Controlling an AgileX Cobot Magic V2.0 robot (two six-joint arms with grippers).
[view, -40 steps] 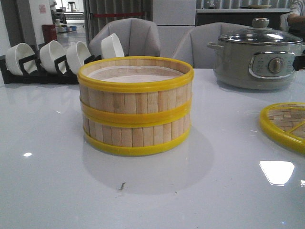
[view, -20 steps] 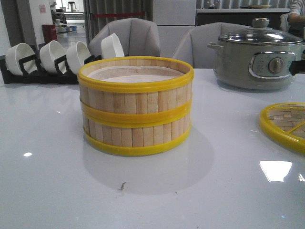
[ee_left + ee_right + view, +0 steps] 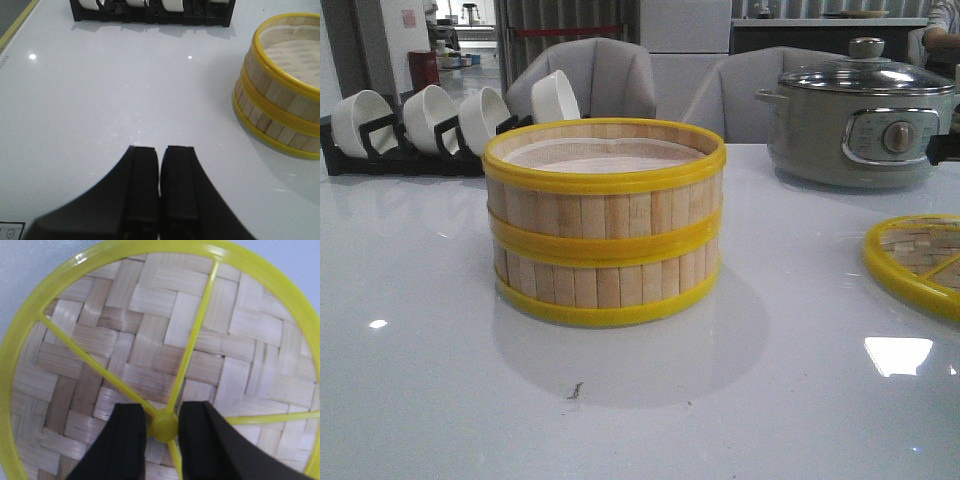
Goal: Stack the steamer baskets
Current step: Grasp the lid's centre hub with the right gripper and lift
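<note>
**Two baskets stacked; my right fingers straddle the lid's knob**

The steamer baskets (image 3: 605, 222) stand one on the other in the middle of the white table (image 3: 430, 380), the upper ring seated squarely on the lower so that their yellow rims meet in a thick band at mid-height. White paper liner (image 3: 607, 156) shows inside the top one. From my left wrist I see the same stack (image 3: 280, 90) off to one side, well apart from my fingers.

My left gripper (image 3: 160, 165) hovers over bare tabletop with its two black fingers (image 3: 142, 180) pressed together, only a thin seam between them, holding nothing. Beyond it sits the black rack (image 3: 150, 12) with white bowls (image 3: 430, 115) standing on edge; in the front view that rack is behind and left of the stack.

My right gripper (image 3: 163, 427) is over the flat woven-bamboo lid (image 3: 150, 345), which lies on the table at the right edge of the front view (image 3: 920, 262), well apart from the baskets. My fingers (image 3: 122, 445) sit one on each side of the yellow knob (image 3: 163, 427) where the lid's spokes meet. The knob fills the gap between them, but I cannot tell whether the pads are actually squeezing it or just beside it.

The grey electric pot (image 3: 860, 120) with its glass lid stands at the back right, behind the woven lid.
</note>
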